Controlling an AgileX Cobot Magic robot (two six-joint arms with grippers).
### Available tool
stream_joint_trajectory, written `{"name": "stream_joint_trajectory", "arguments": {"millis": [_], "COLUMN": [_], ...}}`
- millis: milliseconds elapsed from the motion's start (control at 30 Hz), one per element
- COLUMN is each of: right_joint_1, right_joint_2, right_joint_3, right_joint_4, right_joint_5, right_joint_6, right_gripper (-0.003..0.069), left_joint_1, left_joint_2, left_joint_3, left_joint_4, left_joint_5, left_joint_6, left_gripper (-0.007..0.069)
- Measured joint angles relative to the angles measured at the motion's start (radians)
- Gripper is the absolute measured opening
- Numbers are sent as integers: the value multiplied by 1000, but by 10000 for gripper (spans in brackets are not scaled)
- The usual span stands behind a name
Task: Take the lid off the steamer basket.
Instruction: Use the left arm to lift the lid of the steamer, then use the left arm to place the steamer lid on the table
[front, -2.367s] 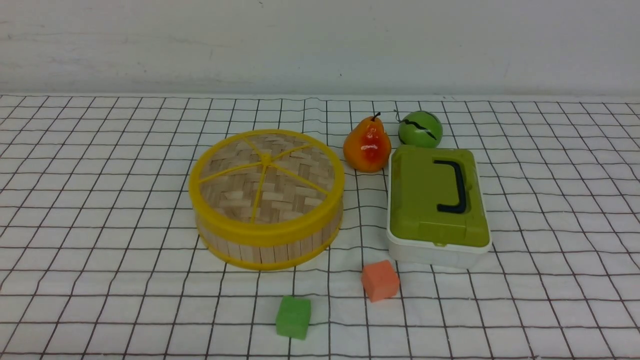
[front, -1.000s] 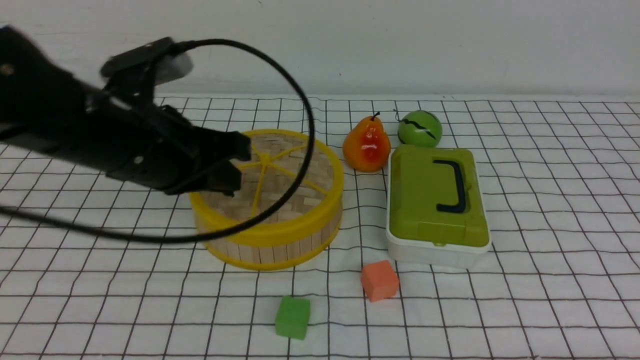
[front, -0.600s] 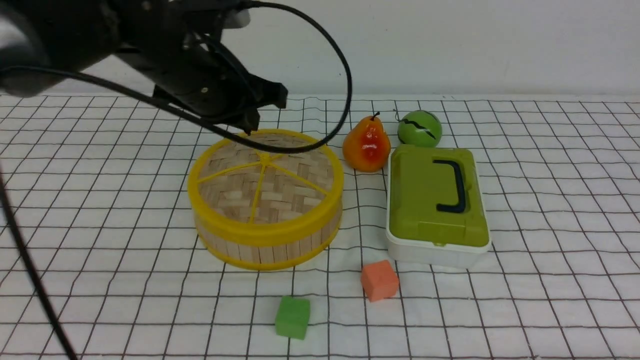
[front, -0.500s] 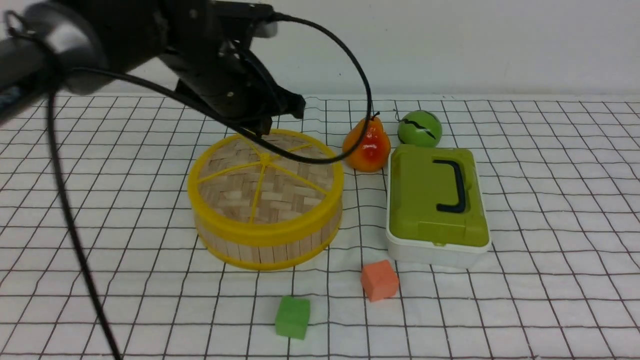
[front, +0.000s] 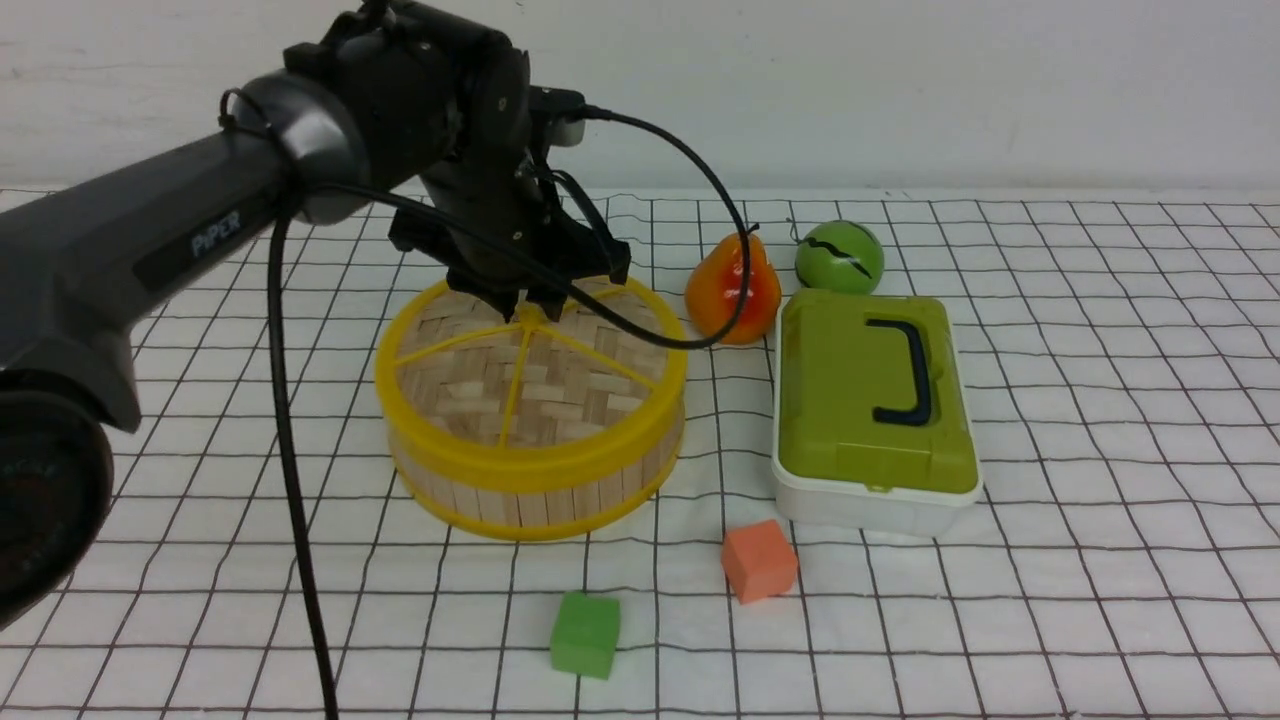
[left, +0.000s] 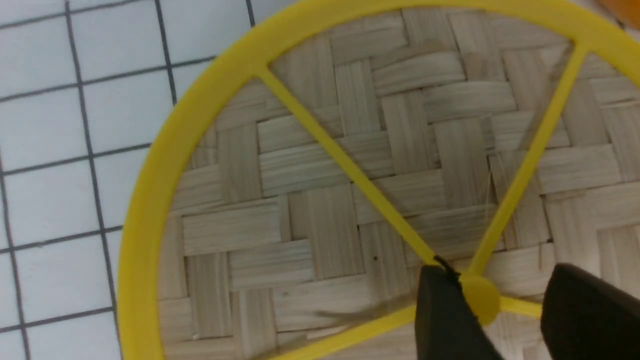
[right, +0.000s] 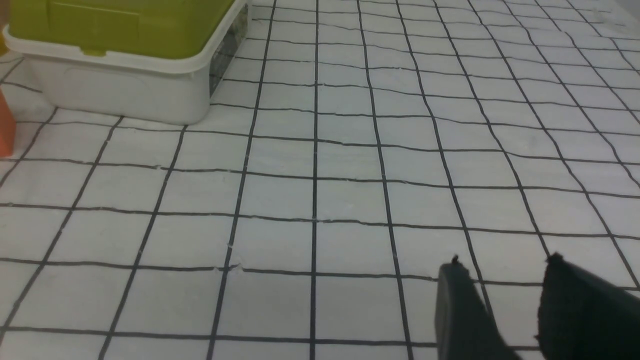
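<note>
You see a white box with green lid (front: 877, 410): a pear (front: 720, 295) at its ten o'clock, a green ball (front: 840, 257) at twelve, an orange cube (front: 760, 560) at seven, a green cube (front: 586, 634) farther out at eight.

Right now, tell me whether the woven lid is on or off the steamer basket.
On. The round woven-bamboo lid with yellow spokes sits level in the yellow rim of the slatted steamer basket.

Black left gripper (front: 530, 302) points down at the centre of the lid (front: 560, 375) covering the steamer basket (front: 540, 495) on a gridded tabletop (front: 1100, 500).
</note>
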Motion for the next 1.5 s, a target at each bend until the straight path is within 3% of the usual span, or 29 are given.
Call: {"name": "stream_joint_trajectory", "arguments": {"millis": [33,167,233,433,633,900,967,1100,1367,1500], "right_joint_1": [0,0,0,0,0,0,0,0,0,0], "right_joint_2": [0,0,0,0,0,0,0,0,0,0], "right_joint_3": [0,0,0,0,0,0,0,0,0,0], "right_joint_4": [0,0,0,0,0,0,0,0,0,0], "right_joint_5": [0,0,0,0,0,0,0,0,0,0], "right_joint_6": [0,0,0,0,0,0,0,0,0,0], "right_gripper": [239,239,239,239,239,239,239,239,239,239], "left_joint_1": [0,0,1,1,28,259,350,413,418,418], "left_joint_2": [2,6,4,-51,-229,-399,-401,-340,-210,-210], "left_joint_3": [0,0,0,1,2,153,306,480,553,553], "left_joint_4": [0,8,8,20,156,216,216,206,197,197], "left_joint_5": [0,-1,-2,-18,-6,-19,-97,-230,-345,-359], "left_joint_6": [0,-3,-4,-4,-35,-108,-149,-190,-230,-233], "left_gripper": [267,115,88,99,99,99,99,99,103,169]}}
